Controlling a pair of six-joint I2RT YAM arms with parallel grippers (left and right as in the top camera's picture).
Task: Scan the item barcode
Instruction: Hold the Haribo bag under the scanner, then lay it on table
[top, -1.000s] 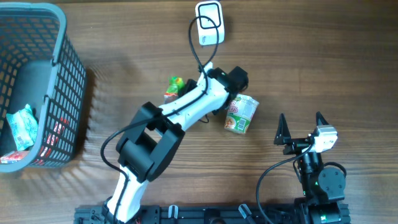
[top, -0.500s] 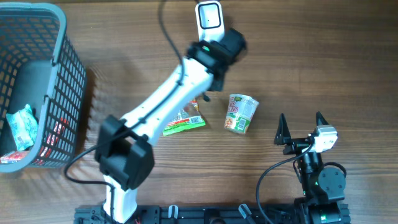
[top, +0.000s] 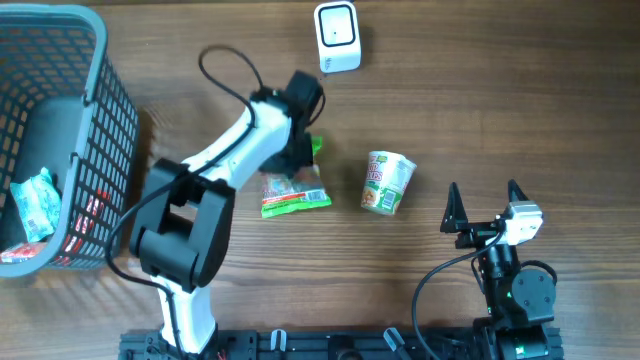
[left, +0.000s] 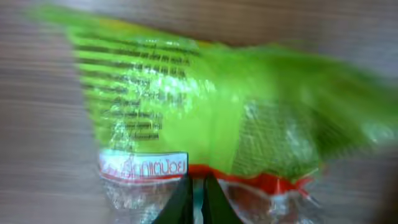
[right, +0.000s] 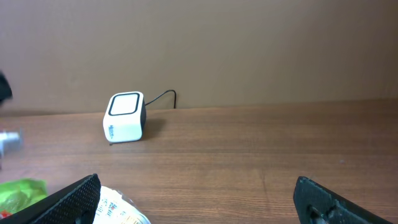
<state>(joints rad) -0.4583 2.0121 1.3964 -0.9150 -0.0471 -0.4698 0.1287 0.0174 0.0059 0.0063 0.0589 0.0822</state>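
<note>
One snack packet (top: 296, 194): green with a red band, it lies on the tabletop (top: 500, 90) under the left arm, between the basket and the noodle cup, well apart from the scanner.
Left claw (left: 193, 196): the two fingers are pressed together, right at the red band of the packet. The wrist view is blurred, so I cannot tell if some film is caught between them.
Right claw (top: 484, 192): the fingers stand wide apart and hold nothing. It hangs near the front edge, just beside the noodle cup (top: 386, 182).
Scanner (top: 337, 36): a white box with a cable, at the far side of the tabletop.
Done, as I judge: only the reach, because the left claw is at the packet.
Left to do: lift the packet, carry it to the scanner, turn the barcode to its face. The scan is not yet made.
Count: one packet on the tabletop, one noodle cup, one scanner, two arms, and one basket (top: 100, 90) with at least one pale packet inside.
</note>
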